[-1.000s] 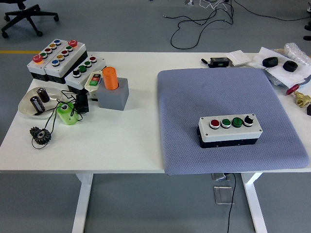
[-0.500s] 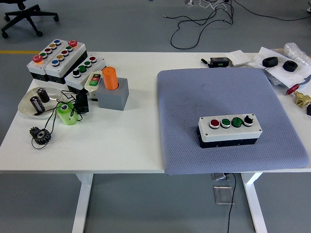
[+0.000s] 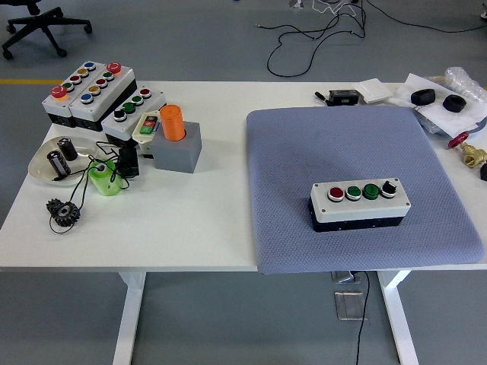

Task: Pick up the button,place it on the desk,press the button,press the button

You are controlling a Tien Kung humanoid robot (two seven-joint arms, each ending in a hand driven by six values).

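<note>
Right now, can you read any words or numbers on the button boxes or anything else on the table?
No text can be read anywhere.
Button box on the grey mat: no legible labels.
Button boxes at the far left: labels, if any, too small to read.
White switch beside the orange cylinder: markings too blurred to read.

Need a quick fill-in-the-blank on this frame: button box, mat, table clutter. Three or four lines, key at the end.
1. The button box sits on the ____ mat.
2. Its leftmost button is ____.
3. The orange cylinder stands on a ____ block.
4. The black gear lies near the table's ____ edge.

Missing words: grey; red; grey; left
</note>
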